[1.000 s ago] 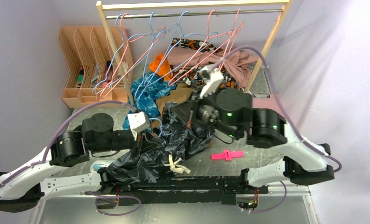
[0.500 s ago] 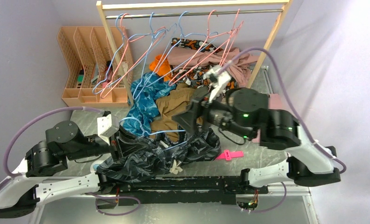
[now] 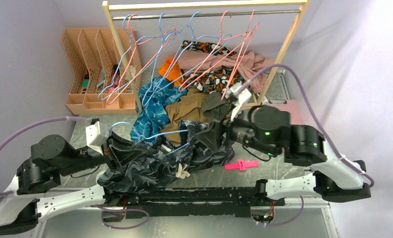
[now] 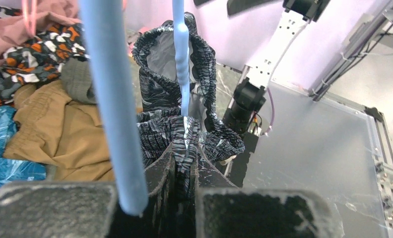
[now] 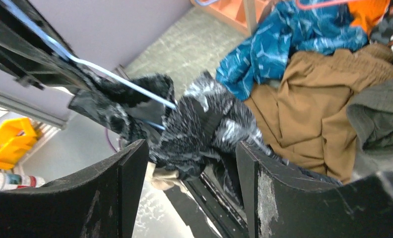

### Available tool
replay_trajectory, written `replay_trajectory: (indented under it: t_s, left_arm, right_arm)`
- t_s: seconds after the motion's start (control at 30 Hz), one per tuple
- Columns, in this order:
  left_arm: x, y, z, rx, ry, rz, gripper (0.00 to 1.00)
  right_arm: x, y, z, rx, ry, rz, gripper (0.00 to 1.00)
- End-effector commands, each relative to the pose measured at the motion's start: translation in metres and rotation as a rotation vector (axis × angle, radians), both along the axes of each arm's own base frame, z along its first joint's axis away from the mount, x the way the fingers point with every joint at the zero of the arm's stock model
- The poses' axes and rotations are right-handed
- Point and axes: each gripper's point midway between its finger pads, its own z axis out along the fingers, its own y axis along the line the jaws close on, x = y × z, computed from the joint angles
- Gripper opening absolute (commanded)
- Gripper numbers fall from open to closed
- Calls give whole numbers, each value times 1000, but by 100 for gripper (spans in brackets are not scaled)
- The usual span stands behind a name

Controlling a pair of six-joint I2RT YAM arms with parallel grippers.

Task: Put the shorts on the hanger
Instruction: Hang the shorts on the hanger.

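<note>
The dark leaf-print shorts [image 3: 150, 166] lie bunched at the near table edge, their white drawstring [image 3: 181, 171] hanging at the front. My left gripper [image 3: 116, 150] is shut on the waistband; in the left wrist view the shorts [image 4: 182, 134] are pinched between the jaws of the left gripper [image 4: 184, 151]. The light-blue hanger [image 3: 157, 135] runs through the waistband opening, and the hanger's wire [image 4: 180, 64] crosses close to the left wrist camera. My right gripper [image 3: 209, 136] stands open, just right of the shorts [image 5: 204, 129], with nothing held in the right gripper [image 5: 192, 166].
A wooden rack [image 3: 204, 14] with pink and blue wire hangers stands behind. Under it lies a clothes pile with a teal garment [image 3: 152, 106] and a brown garment [image 3: 187, 109]. A peach organizer [image 3: 93, 64] sits at back left, a pink clip [image 3: 241, 164] at front right.
My right gripper has opened, let go of the shorts and drawn back to the right. The left arm has pulled the shorts and the hanger left and up.
</note>
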Motion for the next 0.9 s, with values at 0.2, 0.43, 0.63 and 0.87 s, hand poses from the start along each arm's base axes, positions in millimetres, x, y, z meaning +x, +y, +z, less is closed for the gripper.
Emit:
replay_trajectory:
  t_s: [0.2,0.43,0.63,0.87]
  left_arm:
    - [24,5,15,-81,-3,140,7]
    - [28,-8,11,-47,11,134,7]
    - [25,-12,13,-51,13,110,7]
    - [24,-11,15,-55,13,109,7]
  right_arm:
    - [15,21,-26,-17,77,-103,67]
    - [33,30,-47,-113,95,-216,67]
    - [43,27,-64,-202,106,-300,55]
    - [44,32,-66,-235,100,-294,23]
